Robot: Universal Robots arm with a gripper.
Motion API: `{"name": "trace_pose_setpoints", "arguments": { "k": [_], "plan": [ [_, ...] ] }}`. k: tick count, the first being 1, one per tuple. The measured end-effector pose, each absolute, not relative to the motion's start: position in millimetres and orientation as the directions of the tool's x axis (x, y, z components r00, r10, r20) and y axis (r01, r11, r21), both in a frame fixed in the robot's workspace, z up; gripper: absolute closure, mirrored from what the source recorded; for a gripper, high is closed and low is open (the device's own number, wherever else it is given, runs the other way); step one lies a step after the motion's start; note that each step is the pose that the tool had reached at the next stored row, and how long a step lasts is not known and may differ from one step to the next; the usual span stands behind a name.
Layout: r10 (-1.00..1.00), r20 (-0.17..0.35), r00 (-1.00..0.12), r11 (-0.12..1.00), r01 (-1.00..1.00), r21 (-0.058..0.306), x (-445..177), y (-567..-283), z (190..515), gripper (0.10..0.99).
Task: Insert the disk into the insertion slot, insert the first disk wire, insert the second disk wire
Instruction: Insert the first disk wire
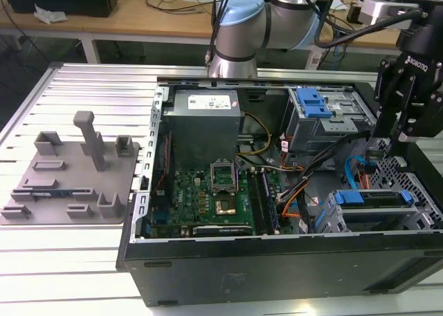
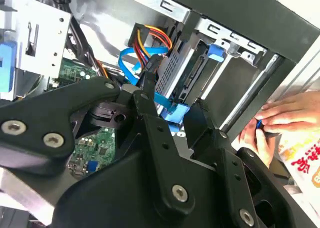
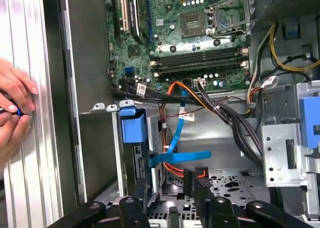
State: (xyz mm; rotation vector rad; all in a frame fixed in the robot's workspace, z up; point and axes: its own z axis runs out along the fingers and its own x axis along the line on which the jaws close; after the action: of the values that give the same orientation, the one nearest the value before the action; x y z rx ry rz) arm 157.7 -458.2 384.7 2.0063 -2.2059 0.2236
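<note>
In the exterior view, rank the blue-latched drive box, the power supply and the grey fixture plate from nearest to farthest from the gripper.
1. Blue-latched drive box, just to the exterior view's left of the gripper.
2. Power supply, farther left, inside the case.
3. Grey fixture plate, outside the case, at the exterior view's far left.

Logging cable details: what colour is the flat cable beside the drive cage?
Bright blue; the flat cable shows best in the first wrist view.
</note>
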Motion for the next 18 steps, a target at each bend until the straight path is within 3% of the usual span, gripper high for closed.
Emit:
{"name": "trace_pose_setpoints", "arguments": {
  "k": [5,12,18],
  "plan": [
    [-0.964,0.23,-0.136,0.135,-0.991,-0.018,157.8,-452.7,380.9,0.584],
    [-0.915,0.379,-0.136,0.131,-0.991,-0.039,158.5,-421.0,378.3,0.584],
    [-0.911,0.391,-0.134,0.129,-0.991,-0.041,158.6,-416.1,367.4,0.584]
  ]
}}
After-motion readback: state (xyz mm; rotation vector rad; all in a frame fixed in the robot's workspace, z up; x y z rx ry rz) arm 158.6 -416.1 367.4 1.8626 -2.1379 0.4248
